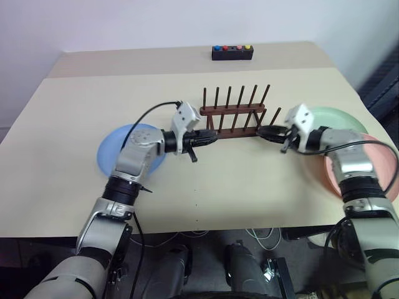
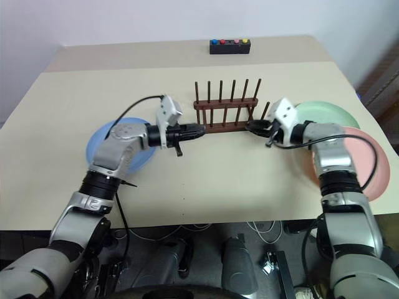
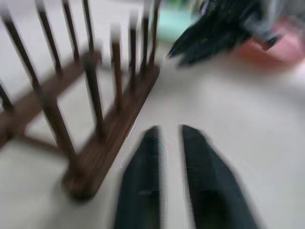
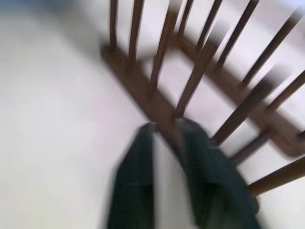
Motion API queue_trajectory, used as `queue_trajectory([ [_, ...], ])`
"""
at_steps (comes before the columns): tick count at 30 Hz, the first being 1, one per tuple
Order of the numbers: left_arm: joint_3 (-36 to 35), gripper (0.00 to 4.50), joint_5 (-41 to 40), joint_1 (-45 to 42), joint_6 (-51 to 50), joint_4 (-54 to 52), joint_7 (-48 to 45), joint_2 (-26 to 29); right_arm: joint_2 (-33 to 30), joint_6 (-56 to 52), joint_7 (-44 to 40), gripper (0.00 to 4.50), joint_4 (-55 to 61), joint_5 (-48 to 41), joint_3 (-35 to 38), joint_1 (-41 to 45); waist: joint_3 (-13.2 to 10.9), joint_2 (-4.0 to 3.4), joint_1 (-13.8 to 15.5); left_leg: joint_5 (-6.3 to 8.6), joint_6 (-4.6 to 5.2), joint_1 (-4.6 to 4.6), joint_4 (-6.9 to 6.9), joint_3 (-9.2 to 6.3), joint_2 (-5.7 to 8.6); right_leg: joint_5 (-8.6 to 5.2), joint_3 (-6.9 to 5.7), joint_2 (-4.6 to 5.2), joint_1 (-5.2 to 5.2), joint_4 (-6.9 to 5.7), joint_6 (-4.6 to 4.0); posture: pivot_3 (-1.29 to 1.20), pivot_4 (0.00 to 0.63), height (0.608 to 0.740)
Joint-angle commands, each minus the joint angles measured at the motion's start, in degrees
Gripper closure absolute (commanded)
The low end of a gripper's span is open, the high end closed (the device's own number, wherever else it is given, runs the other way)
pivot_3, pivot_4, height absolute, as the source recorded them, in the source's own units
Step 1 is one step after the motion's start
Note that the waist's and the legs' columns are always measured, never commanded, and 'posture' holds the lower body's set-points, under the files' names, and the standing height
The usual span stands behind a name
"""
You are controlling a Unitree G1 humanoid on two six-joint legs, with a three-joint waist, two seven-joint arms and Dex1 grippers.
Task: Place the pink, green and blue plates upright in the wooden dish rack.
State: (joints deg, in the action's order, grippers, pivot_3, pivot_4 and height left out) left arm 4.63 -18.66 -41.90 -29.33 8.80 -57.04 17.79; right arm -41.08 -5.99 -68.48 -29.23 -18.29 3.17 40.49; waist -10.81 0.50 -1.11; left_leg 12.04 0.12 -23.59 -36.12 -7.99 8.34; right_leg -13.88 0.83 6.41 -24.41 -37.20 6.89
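We read no brand or writing anywhere. The wooden dish rack (image 1: pixel 235 116) stands empty on the bench (image 1: pixel 249 180), between our two pincers. The left pincer (image 3: pixel 169 138) is slightly parted and holds nothing; so is the right pincer (image 4: pixel 164 131). The blue plate (image 1: pixel 112 149) lies behind the left pincer, half hidden by the arm. The green plate (image 1: pixel 336 118) and pink plate (image 1: pixel 383 165) lie behind the right pincer, partly covered.
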Motion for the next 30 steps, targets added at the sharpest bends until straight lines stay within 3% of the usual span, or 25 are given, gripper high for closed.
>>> queue_trajectory([
  [1,-4.73,1.66,-8.14,2.51,-7.15,-8.01,-2.85,4.04,-4.11,-11.89,2.33,1.66,10.79,-6.99,6.78,-1.16,0.01,-0.02,-0.03,0.01,0.01,0.01,0.02,0.0,0.0,0.0,0.01,0.0,-0.01,0.0,0.0,0.0,0.15,0.74],
  [4,-5.69,0.11,-10.85,4.14,-8.9,-10.45,-4.86,7.54,-7.94,-17.75,4.89,0.15,16.12,-6.2,7.9,-4.69,0.01,-0.01,0.28,0.03,0.03,0.03,0.03,0.0,-0.03,0.0,0.01,0.02,0.0,0.01,-0.01,0.0,0.15,0.74],
  [5,-5.91,0.05,-11.56,4.46,-9.24,-10.67,-5.33,8.43,-9.06,-18.87,5.43,0.07,17.44,-5.69,8.02,-5.81,0.01,-0.01,0.35,0.07,0.09,0.03,0.02,0.0,-0.03,0.0,0.02,0.03,0.02,0.03,-0.01,0.0,0.15,0.74],
  [11,-8.6,0.05,-17.82,4.68,-12.07,-12.03,-9.27,12.61,-19.78,-30.92,3.25,0.07,27.05,-9.48,14.76,-17.23,-0.01,-0.04,0.86,0.13,0.19,-0.05,0.0,0.06,-0.01,-0.01,0.03,0.12,-0.01,0.1,0.0,0.0,0.15,0.74],
  [17,-9.0,0.05,-21.79,3.46,-8.65,-10.97,-16.19,12.93,-26.58,-34.83,3.35,0.07,28.32,-7.36,17.98,-26.59,0.0,-0.02,0.38,0.15,0.22,0.02,-0.01,0.19,-0.07,-0.02,0.05,0.15,0.05,0.11,-0.01,0.0,0.15,0.74],
  [26,-7.47,0.05,-19.82,3.05,-2.09,-8.97,-18.72,12.89,-27.97,-44.61,10.42,0.07,41.53,-4.15,20.96,-41.19,0.0,-0.02,0.66,0.19,0.27,0.01,-0.02,0.27,-0.08,-0.02,0.13,0.2,0.04,0.14,-0.01,0.0,0.15,0.74],
  [30,-6.75,0.05,-18.33,2.47,-0.23,-7.41,-18.23,12.21,-26.28,-45.47,16.53,0.07,45.64,-1.32,20.54,-43.02,0.0,-0.02,0.61,0.19,0.28,0.01,-0.02,0.3,-0.08,-0.02,0.13,0.22,0.04,0.16,0.0,0.0,0.15,0.74],
])
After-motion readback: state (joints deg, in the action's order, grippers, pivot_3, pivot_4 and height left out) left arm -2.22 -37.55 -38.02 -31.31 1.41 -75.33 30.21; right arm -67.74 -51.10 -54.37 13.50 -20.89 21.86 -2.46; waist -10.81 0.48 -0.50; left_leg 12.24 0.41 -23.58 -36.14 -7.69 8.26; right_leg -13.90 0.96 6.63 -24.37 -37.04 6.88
